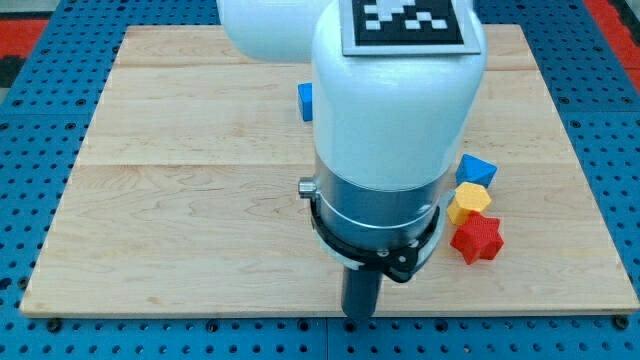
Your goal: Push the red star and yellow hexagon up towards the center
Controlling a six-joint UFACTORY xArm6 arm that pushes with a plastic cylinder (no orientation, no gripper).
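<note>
Near the view's bottom edge: my tip point(358, 316) stands on the wooden board point(190, 200), below and to the view's left of the coloured cluster, well apart from every block.
Rod: plain and dark, with no pincer to open or close, and holding nothing; it touches no block.
Red star point(476, 239): low on the view's right side of the board, the lowest of the stacked trio.
Yellow hexagon point(468, 203): just above the star, seemingly touching it.
Blue block point(476, 170): angular, just above the hexagon, in the way of a straight push upward.
Second blue block point(305, 101): near the view's top, mostly hidden behind the white arm point(395, 110); shape cannot be told.
Handling: both look like small, light, rigid pieces that should slide readily on smooth wood; the star's points may make it spin under an off-centre shove.
Contact: likely best on the star's lower right side, driving up and leftward so that it carries the hexagon ahead.
</note>
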